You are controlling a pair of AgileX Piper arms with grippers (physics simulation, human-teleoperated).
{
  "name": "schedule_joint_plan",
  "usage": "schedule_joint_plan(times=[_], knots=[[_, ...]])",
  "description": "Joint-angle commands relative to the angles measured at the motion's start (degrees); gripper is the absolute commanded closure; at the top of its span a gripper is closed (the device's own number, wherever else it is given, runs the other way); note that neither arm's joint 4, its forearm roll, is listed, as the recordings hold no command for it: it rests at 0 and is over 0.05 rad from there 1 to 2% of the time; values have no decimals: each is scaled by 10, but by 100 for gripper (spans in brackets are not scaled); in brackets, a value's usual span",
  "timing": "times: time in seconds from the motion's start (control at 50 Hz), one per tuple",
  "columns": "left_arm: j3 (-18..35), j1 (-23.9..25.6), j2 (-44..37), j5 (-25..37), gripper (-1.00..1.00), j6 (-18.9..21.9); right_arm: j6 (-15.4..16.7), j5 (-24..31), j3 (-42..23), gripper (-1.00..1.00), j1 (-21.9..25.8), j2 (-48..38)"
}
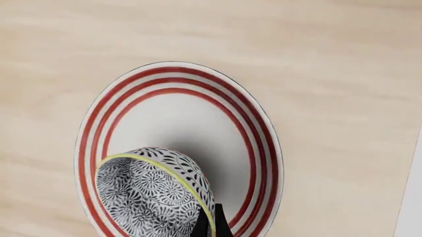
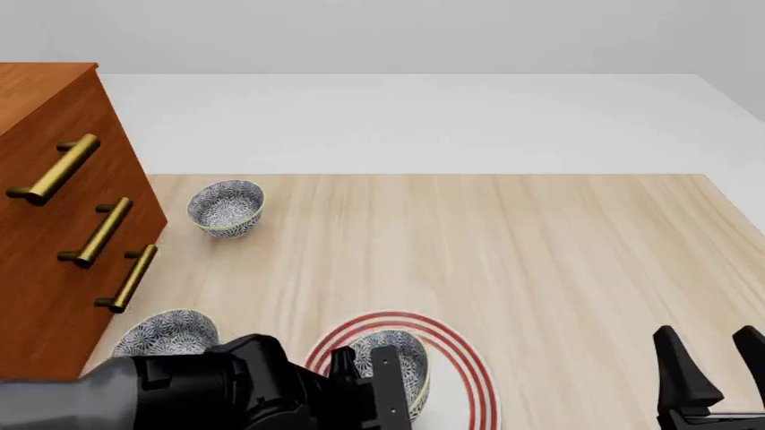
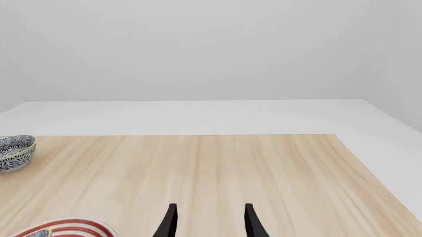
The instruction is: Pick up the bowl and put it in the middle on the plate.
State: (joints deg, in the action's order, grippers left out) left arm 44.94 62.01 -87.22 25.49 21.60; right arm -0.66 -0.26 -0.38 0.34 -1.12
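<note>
Placement is the step in hand, we judge. From the left wrist, the left gripper [image 1: 211,223] pinches the rim of the bowl [image 1: 155,195], which hangs tilted over the plate [image 1: 179,148], off its centre toward the rim; next it must shift to the middle and level out. Blue-grey florals cover the bowl, its rim yellow.

From the front, bowl above plate, perhaps not touching. The right gripper [image 2: 709,356] stands parted, holding nothing, well apart from the plate.

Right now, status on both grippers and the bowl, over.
Left gripper shut on the bowl rim, bowl tilted over the plate. Right gripper open, holding nothing. Two other bowls apart from the plate, nothing in the way.
</note>
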Motion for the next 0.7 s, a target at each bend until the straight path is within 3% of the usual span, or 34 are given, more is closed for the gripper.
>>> schedule_joint_plan(times=[0.02,0.06,0.08,0.7], knots=[[4,-4,-2,0,100,-2,0,0,0,-100,0,0],[3,-7,0,-1,100,-1,0,0,0,-100,0,0],[2,-8,0,-2,-100,0,0,0,0,-100,0,0],[29,8,28,24,-100,-18,0,0,0,-100,0,0]])
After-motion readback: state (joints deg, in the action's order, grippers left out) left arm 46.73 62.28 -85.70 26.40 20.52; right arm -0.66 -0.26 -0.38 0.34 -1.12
